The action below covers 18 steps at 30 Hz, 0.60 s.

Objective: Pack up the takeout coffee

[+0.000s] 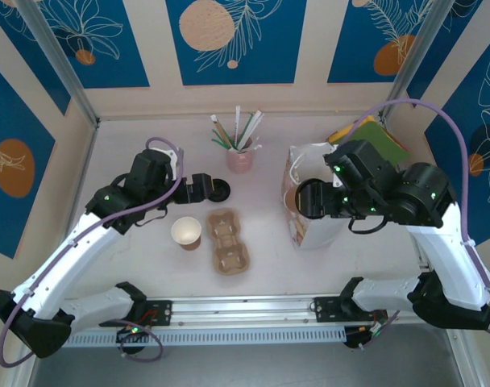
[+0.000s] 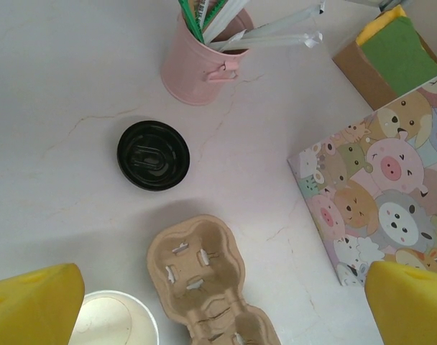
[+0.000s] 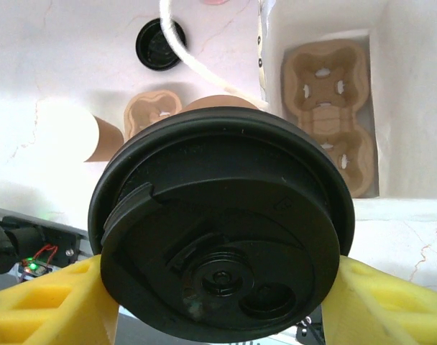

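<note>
Right tool [image 3: 218, 305] pinches takeout coffee [image 3: 222, 230] by its sides, at paper bag [image 1: 316, 232] mouth, aimed at tray [image 3: 333, 122] inside (cup must sit snug). Left tool [image 1: 206, 189] wide open, empty, near loose lid [image 2: 153, 154] on tabletop [image 2: 60, 72].

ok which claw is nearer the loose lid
Left. The left claw hangs open right next to the lid; the right claw is farther off by the bag, holding the cup.
</note>
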Available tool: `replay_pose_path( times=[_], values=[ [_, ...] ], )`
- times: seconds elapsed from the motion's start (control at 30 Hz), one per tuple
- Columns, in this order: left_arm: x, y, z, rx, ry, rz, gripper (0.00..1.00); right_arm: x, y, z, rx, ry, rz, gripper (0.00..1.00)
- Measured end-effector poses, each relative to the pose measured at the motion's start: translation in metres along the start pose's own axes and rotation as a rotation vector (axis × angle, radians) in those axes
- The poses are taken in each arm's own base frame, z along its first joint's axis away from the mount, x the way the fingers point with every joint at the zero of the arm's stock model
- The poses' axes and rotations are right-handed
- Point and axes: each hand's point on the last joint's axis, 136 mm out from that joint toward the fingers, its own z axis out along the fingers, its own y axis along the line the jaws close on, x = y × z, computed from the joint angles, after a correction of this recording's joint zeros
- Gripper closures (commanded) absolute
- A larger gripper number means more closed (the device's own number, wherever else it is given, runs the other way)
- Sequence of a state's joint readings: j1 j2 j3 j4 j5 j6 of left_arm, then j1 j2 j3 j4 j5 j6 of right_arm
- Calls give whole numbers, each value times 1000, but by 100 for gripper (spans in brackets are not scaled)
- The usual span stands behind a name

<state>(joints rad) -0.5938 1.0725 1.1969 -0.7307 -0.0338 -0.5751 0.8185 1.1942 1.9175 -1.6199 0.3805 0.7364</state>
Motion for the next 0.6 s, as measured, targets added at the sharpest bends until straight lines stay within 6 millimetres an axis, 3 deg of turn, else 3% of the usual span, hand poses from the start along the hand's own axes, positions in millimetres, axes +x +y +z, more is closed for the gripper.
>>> replay_pose_path(
  times=[0.6],
  values=[
    [-2, -3, 8, 8, 9, -18, 0, -18, -18, -26, -36, -90, 66, 35]
  ],
)
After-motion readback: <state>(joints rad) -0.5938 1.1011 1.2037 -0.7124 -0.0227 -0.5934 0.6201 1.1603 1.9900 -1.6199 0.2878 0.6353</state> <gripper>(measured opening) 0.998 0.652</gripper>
